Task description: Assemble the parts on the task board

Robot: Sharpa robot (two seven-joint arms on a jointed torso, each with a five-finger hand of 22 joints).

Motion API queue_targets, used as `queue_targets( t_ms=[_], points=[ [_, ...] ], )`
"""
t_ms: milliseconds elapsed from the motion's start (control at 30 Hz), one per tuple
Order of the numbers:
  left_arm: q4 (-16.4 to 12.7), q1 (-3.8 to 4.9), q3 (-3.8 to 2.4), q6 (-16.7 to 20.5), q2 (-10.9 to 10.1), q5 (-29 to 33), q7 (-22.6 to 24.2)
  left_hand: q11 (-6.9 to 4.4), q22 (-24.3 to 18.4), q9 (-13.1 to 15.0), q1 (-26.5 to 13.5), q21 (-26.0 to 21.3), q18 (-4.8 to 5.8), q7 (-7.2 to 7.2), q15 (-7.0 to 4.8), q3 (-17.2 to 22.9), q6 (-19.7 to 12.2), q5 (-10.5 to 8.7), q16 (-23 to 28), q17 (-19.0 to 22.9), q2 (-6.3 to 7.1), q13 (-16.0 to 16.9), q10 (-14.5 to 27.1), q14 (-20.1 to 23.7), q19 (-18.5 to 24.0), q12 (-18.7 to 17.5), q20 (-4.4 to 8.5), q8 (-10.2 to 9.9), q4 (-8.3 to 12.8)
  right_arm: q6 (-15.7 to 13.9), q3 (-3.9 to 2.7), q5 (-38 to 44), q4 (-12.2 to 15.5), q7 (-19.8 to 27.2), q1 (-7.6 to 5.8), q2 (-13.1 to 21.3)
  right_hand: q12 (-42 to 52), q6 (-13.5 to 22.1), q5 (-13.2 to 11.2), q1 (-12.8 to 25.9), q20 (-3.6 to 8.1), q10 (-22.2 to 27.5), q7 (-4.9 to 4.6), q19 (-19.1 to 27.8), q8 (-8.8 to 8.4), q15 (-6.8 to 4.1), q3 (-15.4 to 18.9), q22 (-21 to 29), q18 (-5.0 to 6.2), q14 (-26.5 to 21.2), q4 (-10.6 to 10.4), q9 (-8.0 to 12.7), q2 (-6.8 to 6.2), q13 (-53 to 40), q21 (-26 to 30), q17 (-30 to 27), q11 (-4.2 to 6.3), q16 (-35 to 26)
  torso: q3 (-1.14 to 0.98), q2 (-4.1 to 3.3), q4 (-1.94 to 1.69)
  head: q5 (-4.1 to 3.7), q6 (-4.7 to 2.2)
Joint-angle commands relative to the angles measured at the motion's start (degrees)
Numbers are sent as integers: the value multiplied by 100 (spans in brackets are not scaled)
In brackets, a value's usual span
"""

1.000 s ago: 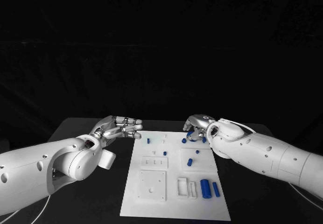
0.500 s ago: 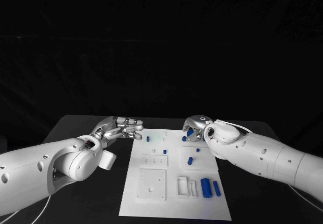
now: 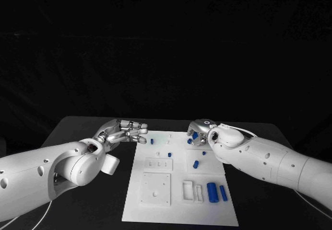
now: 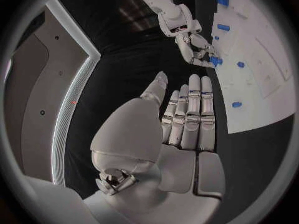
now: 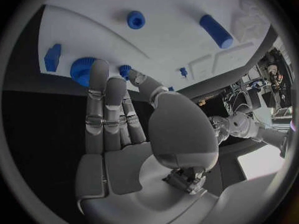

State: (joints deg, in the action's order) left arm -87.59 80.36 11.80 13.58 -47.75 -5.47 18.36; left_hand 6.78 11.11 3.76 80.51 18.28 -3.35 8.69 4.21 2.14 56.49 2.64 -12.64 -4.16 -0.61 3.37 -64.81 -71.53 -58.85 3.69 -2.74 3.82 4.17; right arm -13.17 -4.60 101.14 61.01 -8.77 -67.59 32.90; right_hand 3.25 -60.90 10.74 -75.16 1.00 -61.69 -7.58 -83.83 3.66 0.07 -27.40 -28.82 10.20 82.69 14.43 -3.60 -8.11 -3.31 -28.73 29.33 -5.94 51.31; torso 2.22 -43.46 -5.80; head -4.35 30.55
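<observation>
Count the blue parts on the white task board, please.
9 blue parts: one far left, one centre, three beside the right hand, two right of centre, two cylinders nearest. The hand may hide others.

A black table (image 3: 83,129) carries everything here, its dark top showing on both long sides of the white plate, with black backdrop (image 3: 166,57) hanging behind the table
</observation>
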Motion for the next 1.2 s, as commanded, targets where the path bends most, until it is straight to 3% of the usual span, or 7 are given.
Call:
queue_targets(
  t_ms=[33, 233, 867, 1033, 1200],
  points=[
    [-8, 19, -8, -110, 22, -31, 17, 13, 5, -2, -45, 20, 67, 9, -19, -35, -9, 12, -27, 5, -18, 1, 37, 39, 29, -26, -4, -19, 14, 1, 3, 101, -11, 79, 6, -20, 1, -99, -33, 95, 18, -101, 10, -102, -11, -13, -92, -30, 37, -41, -8, 4, 8, 1, 33, -4, 9, 19, 12, -31, 3, -4, 16],
    [26, 22, -8, -113, 38, -34, 10, 13, 5, -2, -45, 20, 67, 9, -19, -35, -9, 12, -27, 5, -18, 1, 37, 39, 29, -26, -4, -19, 14, 25, 9, 99, -41, 106, 15, -42, 2, -179, -62, 182, 36, -174, 25, -93, -12, -26, -342, -113, 24, -45, -24, 4, -9, 1, 43, 2, 27, 21, 22, -60, 8, -16, 7],
    [84, 23, -6, -137, 77, -35, -8, 13, 3, -2, -45, 26, 66, 9, -18, -43, -11, 12, -27, 5, -30, 1, 38, 41, 30, -26, -4, -20, 9, 65, 19, 102, -84, 111, 36, -61, 3, -398, -170, 263, 84, -462, 81, -139, -3, -80, -619, -296, -38, -40, -114, -4, 49, -1, 32, 13, 105, 21, 36, -98, 2, -45, 16],
    [85, 23, -6, -145, 78, -35, -17, 13, 3, -2, -45, 26, 66, 9, -18, -43, -11, 12, -27, 5, -30, 1, 38, 41, 30, -26, -4, -20, 9, -138, 20, 197, -62, 59, 37, -62, 6, -655, -463, 169, 151, -852, 145, -110, 6, -151, -861, -389, -93, -44, -102, -22, 162, -11, -19, 28, 211, 37, 37, -106, -2, -41, 5],
    [85, 23, -6, -147, 81, -35, -27, 13, 3, -2, -45, 26, 66, 9, -18, -43, -11, 12, -27, 5, -30, 1, 38, 41, 30, -26, -4, -20, 9, -384, 20, 323, -41, -55, 37, -62, 8, -860, -663, 94, 224, -1125, 198, -26, -1, -207, -1188, -596, -164, -40, -82, -29, 180, -18, -159, 63, 284, 60, 40, -112, -10, -40, -17]
  ],
)
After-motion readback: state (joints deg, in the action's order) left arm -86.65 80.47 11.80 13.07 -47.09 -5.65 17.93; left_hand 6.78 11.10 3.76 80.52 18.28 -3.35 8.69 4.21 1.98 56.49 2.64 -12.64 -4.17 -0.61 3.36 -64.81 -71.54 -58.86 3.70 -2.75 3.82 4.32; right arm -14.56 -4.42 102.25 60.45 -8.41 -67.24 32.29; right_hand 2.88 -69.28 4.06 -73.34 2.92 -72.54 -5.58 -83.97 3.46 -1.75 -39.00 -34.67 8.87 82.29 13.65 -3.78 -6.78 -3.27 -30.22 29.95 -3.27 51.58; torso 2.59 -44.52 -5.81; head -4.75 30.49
